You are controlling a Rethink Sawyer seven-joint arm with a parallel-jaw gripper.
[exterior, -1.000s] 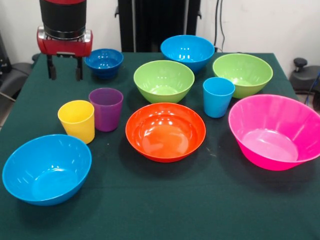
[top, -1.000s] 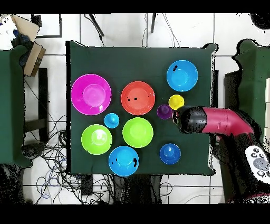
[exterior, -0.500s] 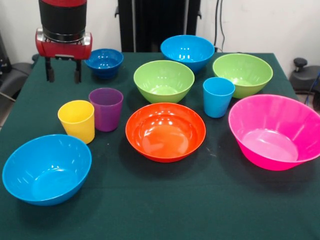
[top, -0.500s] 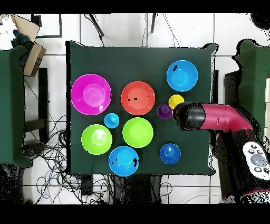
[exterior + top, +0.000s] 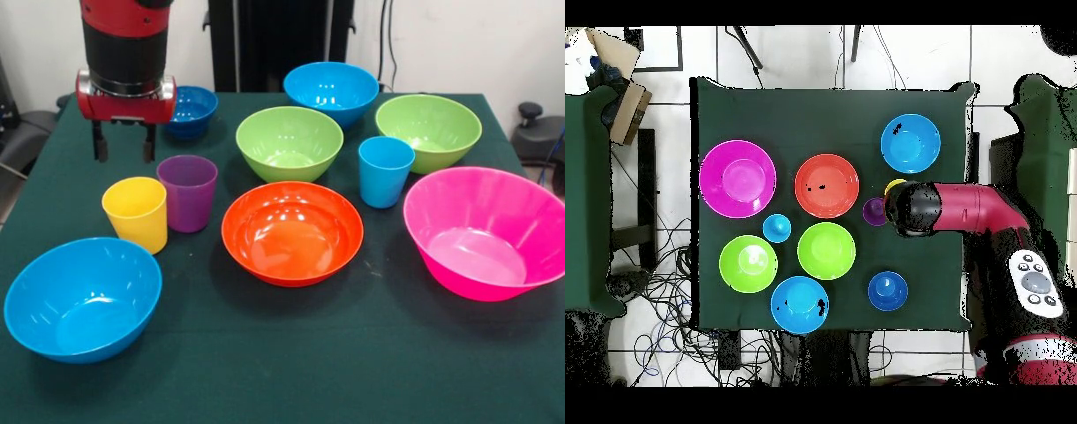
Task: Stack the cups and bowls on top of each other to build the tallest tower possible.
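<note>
Nothing is stacked yet: all 10 pieces stand apart and upright on the cloth. The glossy yellow plastic tumbler (image 5: 135, 213) is taken as landmark. Just beside it, toward the orange round plastic bowl (image 5: 292, 231), stands the translucent purple tumbler (image 5: 187, 192); a large light blue bowl (image 5: 83, 297) lies in front of it; the small dark blue bowl (image 5: 189, 108) lies well behind. Farther off are 2 lime green bowls (image 5: 290, 141), a light blue tumbler (image 5: 386, 170), another light blue bowl (image 5: 331, 90) and the large pink bowl (image 5: 485, 231).

The red and black gripper (image 5: 124, 143) hangs above and just behind the yellow tumbler, its 2 fingers parted and empty. The step in hand is judged to be an approach for a 1st pick; a descent centred over one tumbler's rim is called for next.

A dark green tablecloth (image 5: 291, 353) covers the table; white floor tiles (image 5: 795, 60) and loose cables (image 5: 660, 290) surround it.
</note>
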